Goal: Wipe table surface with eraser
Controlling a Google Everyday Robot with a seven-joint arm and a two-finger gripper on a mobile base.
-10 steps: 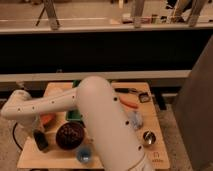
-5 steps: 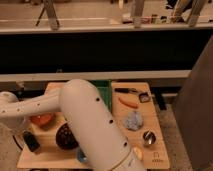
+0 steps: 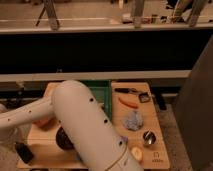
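The light tan table surface [image 3: 159, 117] fills the lower middle of the camera view. The eraser [image 3: 24, 152], a small black block, lies on the tabletop near its front left corner. My white arm [image 3: 75, 117] sweeps from the bottom centre to the far left. My gripper [image 3: 14, 141] is at the arm's end by the left edge, just above and against the eraser. The arm hides much of the table's left half.
A dark round bowl [image 3: 62, 140] sits right of the eraser, half hidden by the arm. A green tray [image 3: 103, 91] is at the back. An orange item [image 3: 129, 103], a black tool [image 3: 128, 91], a blue-grey crumpled cloth [image 3: 133, 121], a metal cup [image 3: 148, 137] and a yellow round piece [image 3: 136, 152] lie on the right.
The arm has swung left, and the eraser has slid with the gripper left and toward the table's front edge. The bowl and other items have stayed put.
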